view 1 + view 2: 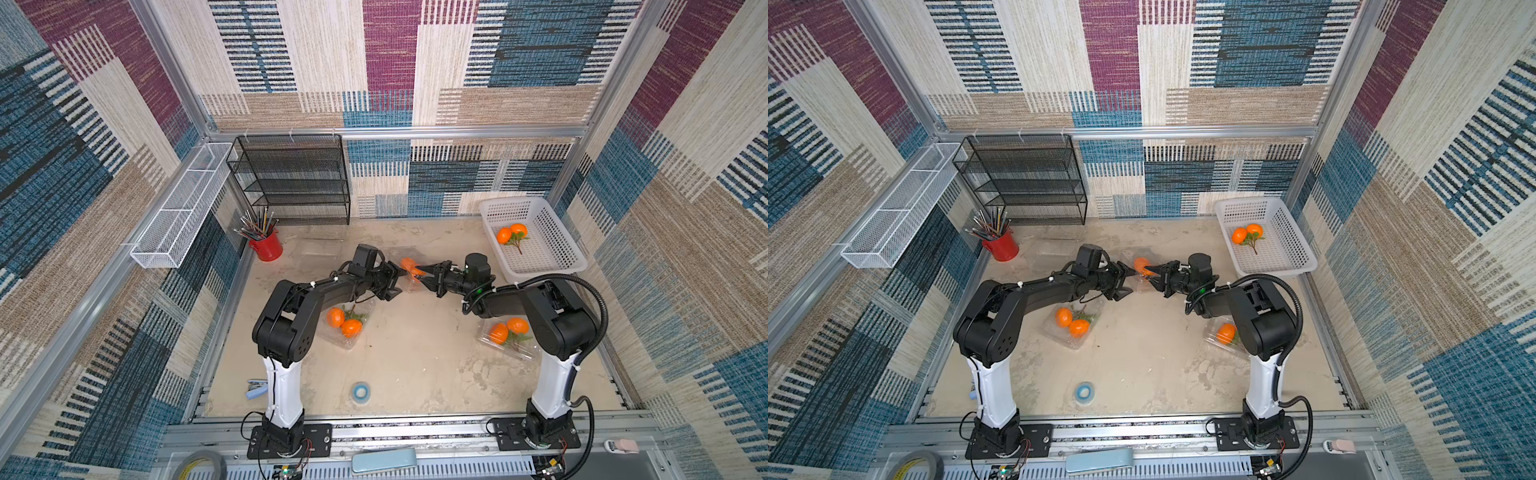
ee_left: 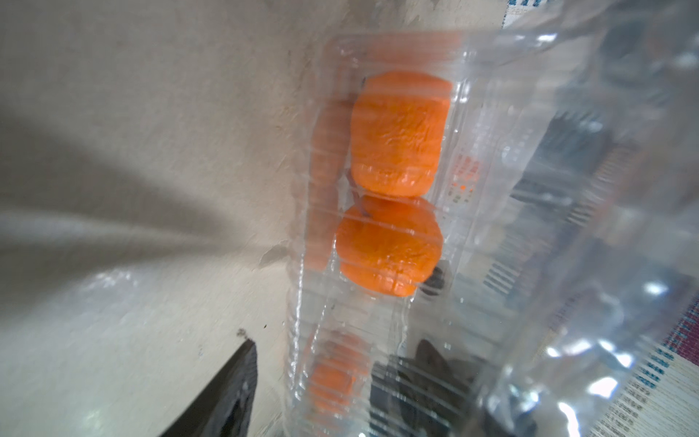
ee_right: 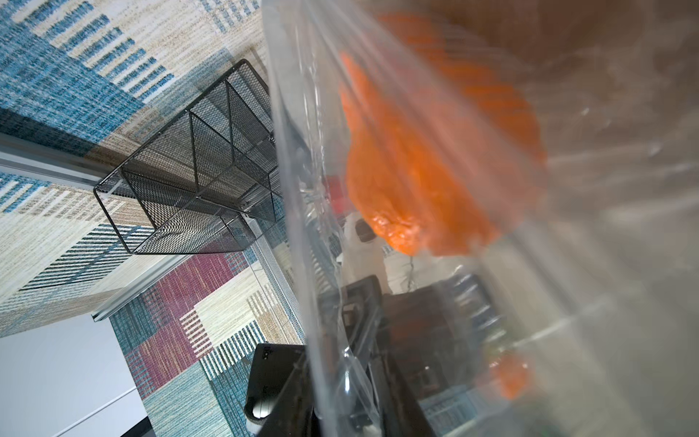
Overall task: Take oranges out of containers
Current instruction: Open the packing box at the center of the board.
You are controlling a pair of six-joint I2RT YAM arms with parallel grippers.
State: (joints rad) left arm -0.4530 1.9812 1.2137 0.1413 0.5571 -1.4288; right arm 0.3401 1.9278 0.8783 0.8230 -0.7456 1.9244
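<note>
While our left gripper [image 1: 401, 275] pinches the clear ribbed plastic clamshell box [image 2: 488, 159] at mid-table with two small bright-orange fruits [image 2: 397, 132] inside, we cannot tell whether our right gripper [image 1: 422, 276], at its other side, is spread or clamped.

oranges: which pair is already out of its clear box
The pair lying in the white basket, far right. The rest still sit in clear containers.
</note>
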